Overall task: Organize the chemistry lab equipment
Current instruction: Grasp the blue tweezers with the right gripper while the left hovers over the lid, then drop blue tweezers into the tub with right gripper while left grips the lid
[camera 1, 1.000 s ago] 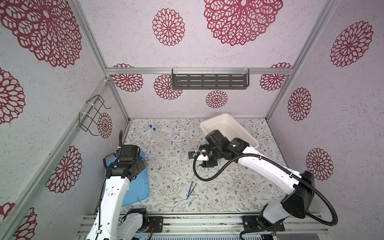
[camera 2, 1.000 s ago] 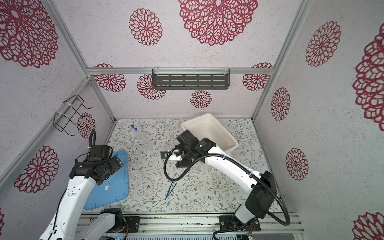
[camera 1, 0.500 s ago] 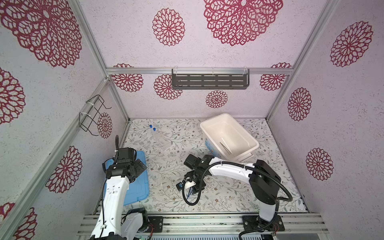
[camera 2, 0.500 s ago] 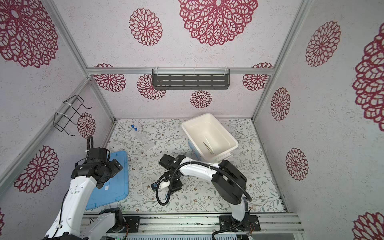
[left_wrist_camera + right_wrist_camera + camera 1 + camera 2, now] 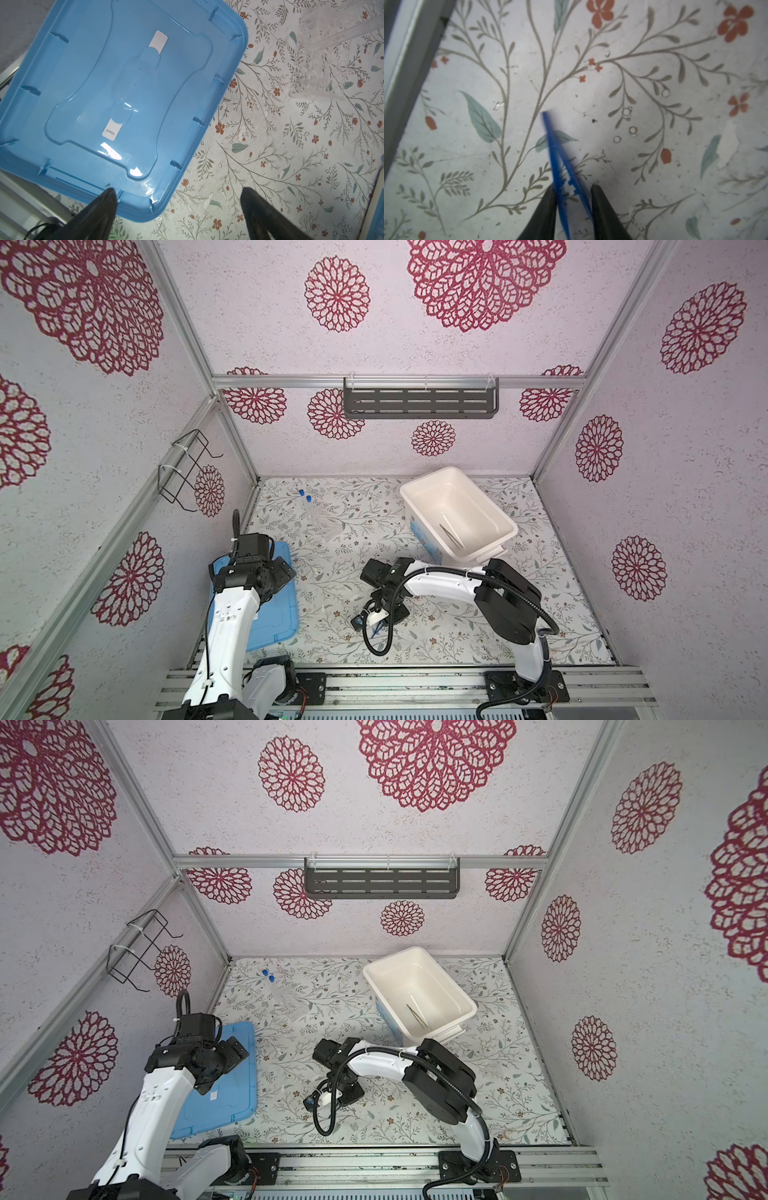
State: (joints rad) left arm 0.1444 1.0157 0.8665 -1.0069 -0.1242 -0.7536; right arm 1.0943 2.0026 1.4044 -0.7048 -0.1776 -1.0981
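Right tool (image 5: 573, 187) pinches the dark blue tweezers (image 5: 554, 145) on the desk (image 5: 633, 83), near the white tub (image 5: 451, 497) on its robot side, likely to carry them into it; left tool (image 5: 178, 188) gapes empty, well left of the tub.

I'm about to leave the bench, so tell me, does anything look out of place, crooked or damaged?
The white tub sits skewed on the floral table cover, not square to its edges. The light-blue lid lies near the left arm, apparently underside up, ribs showing. The cover has small chipped spots. Nothing looks spilled.
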